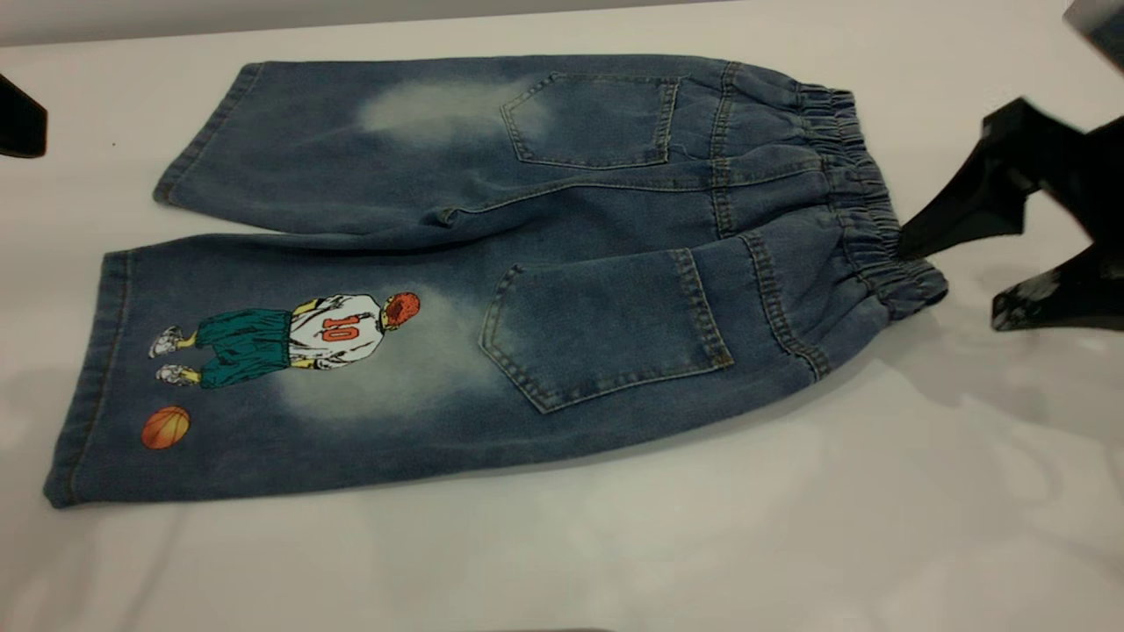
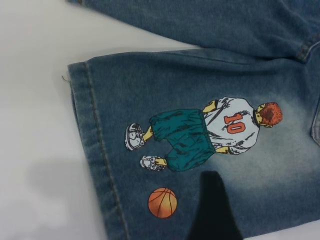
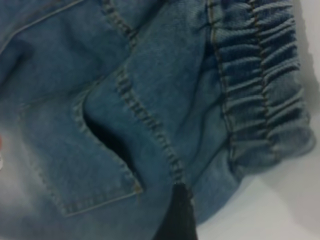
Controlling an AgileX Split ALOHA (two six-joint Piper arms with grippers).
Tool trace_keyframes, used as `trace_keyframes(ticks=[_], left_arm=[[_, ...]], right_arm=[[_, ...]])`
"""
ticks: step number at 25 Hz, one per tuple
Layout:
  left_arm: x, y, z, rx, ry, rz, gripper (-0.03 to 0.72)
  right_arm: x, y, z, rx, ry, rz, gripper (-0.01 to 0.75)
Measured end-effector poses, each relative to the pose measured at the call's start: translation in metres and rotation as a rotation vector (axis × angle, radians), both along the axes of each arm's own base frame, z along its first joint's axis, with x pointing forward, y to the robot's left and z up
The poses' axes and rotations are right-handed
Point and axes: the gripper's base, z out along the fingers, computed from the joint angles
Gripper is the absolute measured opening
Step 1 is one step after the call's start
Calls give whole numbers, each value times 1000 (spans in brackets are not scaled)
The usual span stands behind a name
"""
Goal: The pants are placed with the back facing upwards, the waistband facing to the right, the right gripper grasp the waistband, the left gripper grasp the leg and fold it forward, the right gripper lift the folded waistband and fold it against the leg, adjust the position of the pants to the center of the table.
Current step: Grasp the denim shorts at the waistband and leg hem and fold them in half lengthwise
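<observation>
Pants point(image 1: 492, 263): laid flat on the table point(image 1: 615, 544), back pockets up, both legs spread toward the left arm's side, nothing folded yet.
Waistband point(image 1: 865, 197): puckered edge at the right arm's side of the garment, lying on the tabletop.
Right gripper point(image 1: 957, 276): fingers spread apart and holding nothing; the farther fingertip is touching or just beside the waistband edge, the nearer one is off the cloth over bare table.
Leg point(image 1: 290, 369): printed leg, the nearer of the two, flat with its hem toward the left arm.
Left gripper point(image 1: 22, 123): only a dark edge is seen in the exterior view, well apart from the hem; in the left wrist view one finger point(image 2: 215, 210) hangs over the printed leg beside the ball; whether the fingers are spread or closed cannot be told.
Step in hand (judged): the waistband grasp, not yet made.
Grasp advice: the lower finger should be slid under the gathered band so both layers are pinched, near the printed-leg corner.
Left arm advice: the hem should be taken at the matching near edge, so the fold is carried evenly.
Risk: a single layer caught, or the band pushed into a bunch.
</observation>
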Motion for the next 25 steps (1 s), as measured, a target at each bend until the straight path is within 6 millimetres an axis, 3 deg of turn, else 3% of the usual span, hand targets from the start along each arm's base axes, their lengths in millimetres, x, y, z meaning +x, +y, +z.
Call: trace_keyframes(ticks=[8,14,17,23,25], left_arm=[[0,0,0,-1,1,0,461],[0,0,-1,-1,5,0,461],[0,0,-1,-1,5,0,461],[0,-1,-1,-4,13,-5,461],[-1,-2,-2,-11,28,-14,461]], right_arm=[[17,0,-26,10,45,4,587],[25,0,-25,20,21,8,529],[26,2,-24,38,15,16,428],[26,6,-24,80,-9,59,103],[25,8,-22,98,-20,75,44]])
